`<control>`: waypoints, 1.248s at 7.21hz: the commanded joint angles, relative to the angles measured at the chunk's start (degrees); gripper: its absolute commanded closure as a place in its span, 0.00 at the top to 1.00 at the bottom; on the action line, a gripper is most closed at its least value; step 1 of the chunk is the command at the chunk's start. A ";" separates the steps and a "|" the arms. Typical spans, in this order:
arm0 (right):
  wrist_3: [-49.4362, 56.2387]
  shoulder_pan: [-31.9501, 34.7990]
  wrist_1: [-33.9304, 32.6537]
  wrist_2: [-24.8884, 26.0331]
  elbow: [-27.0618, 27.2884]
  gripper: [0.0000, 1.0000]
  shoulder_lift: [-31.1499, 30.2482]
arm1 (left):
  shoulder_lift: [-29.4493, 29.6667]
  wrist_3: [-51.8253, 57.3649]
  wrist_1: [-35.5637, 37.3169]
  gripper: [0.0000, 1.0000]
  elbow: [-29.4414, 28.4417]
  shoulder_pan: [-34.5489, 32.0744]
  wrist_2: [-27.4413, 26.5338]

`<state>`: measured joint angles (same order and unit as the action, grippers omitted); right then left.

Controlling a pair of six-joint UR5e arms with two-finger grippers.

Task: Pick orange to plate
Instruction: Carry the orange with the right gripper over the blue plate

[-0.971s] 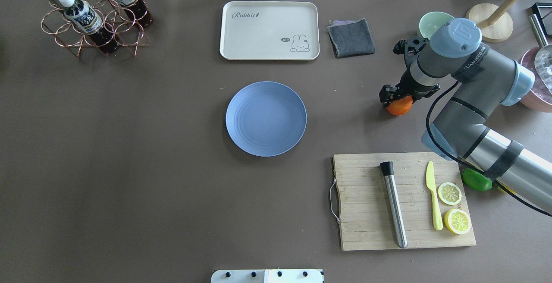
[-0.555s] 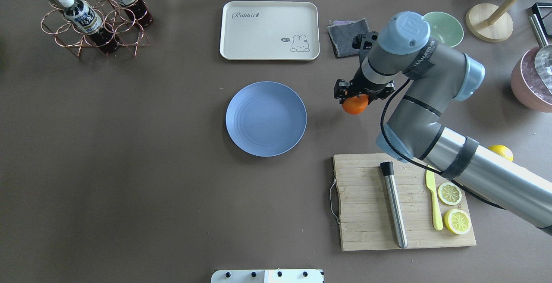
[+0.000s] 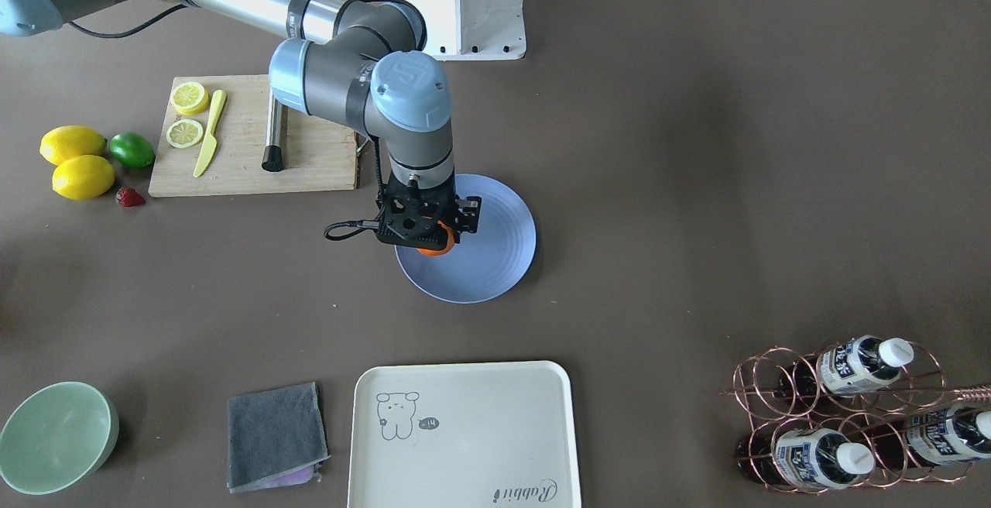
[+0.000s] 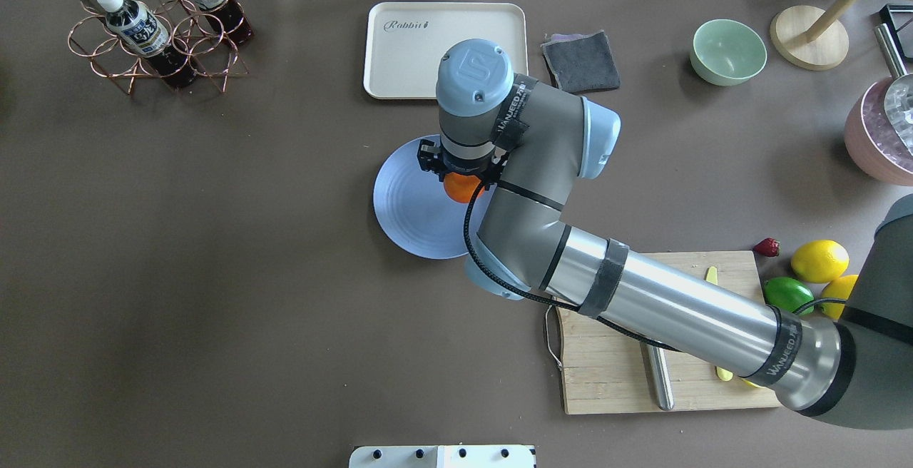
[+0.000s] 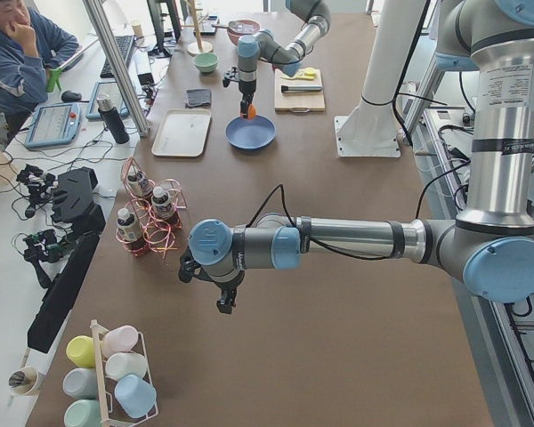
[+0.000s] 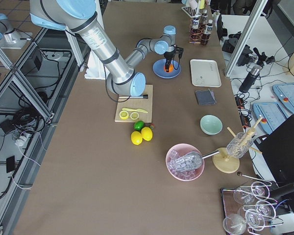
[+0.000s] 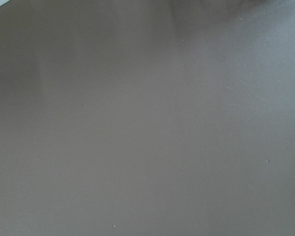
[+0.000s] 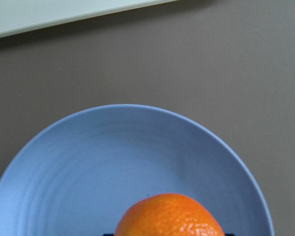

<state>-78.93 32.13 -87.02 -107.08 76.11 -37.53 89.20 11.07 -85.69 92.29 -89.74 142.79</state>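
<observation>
The orange (image 4: 462,188) is held in my right gripper (image 4: 460,177), which is shut on it. It hangs a little above the light-blue plate (image 4: 410,218), over the plate's right part. The front-facing view shows the orange (image 3: 433,249) under the gripper (image 3: 424,234) at the near-left part of the plate (image 3: 492,260). In the right wrist view the orange (image 8: 169,216) fills the bottom edge with the plate (image 8: 113,157) beneath it. My left gripper (image 5: 222,302) shows only in the exterior left view, over bare table far from the plate. I cannot tell if it is open or shut.
A cream tray (image 4: 399,47) lies behind the plate, with a grey cloth (image 4: 579,61) and a pale-green bowl (image 4: 727,51) to its right. A cutting board (image 4: 606,382) lies under my right arm. Lemons (image 4: 819,260) and a lime (image 4: 788,294) sit beside it. A bottle rack (image 4: 153,33) stands far left.
My right gripper has carried the orange leftwards, from the table's right side to a spot over the plate's right part. The bowl, lemons and lime have come out from under the arm.
</observation>
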 commanded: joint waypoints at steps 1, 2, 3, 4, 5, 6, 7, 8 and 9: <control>-2.37 -3.03 0.10 3.79 -3.51 0.00 3.08 | -0.69 0.00 0.00 0.98 0.17 0.00 0.03; -2.28 -3.38 0.10 3.80 -3.60 0.00 2.82 | -0.69 0.00 0.00 0.98 0.17 0.00 0.03; -2.19 -3.47 0.19 3.98 -4.30 0.00 2.99 | -0.69 0.00 0.00 0.98 0.09 0.00 0.03; -2.02 -3.30 0.19 3.98 -4.31 0.30 3.08 | -0.69 0.00 0.00 0.98 0.09 -0.09 0.03; -1.32 -3.04 0.19 3.98 -4.48 0.99 3.08 | -0.69 0.00 0.00 0.98 0.09 0.00 0.03; 0.43 -2.51 0.19 3.81 -4.48 1.00 3.17 | -0.69 0.00 0.00 0.98 0.09 0.00 0.03; 2.18 -1.64 0.19 3.37 -4.05 1.00 3.60 | -0.69 0.00 0.00 0.98 0.00 0.00 -0.06; 2.81 -0.06 0.19 1.71 -3.35 1.00 3.69 | -0.78 0.00 0.00 0.98 0.09 0.00 -0.06; 5.86 3.09 -0.16 -3.79 -2.12 1.00 3.35 | -0.87 0.00 0.00 0.98 0.00 -0.09 -0.06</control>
<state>-75.92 32.13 -86.91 -106.04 72.76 -34.02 88.42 11.07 -85.69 92.33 -89.75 142.75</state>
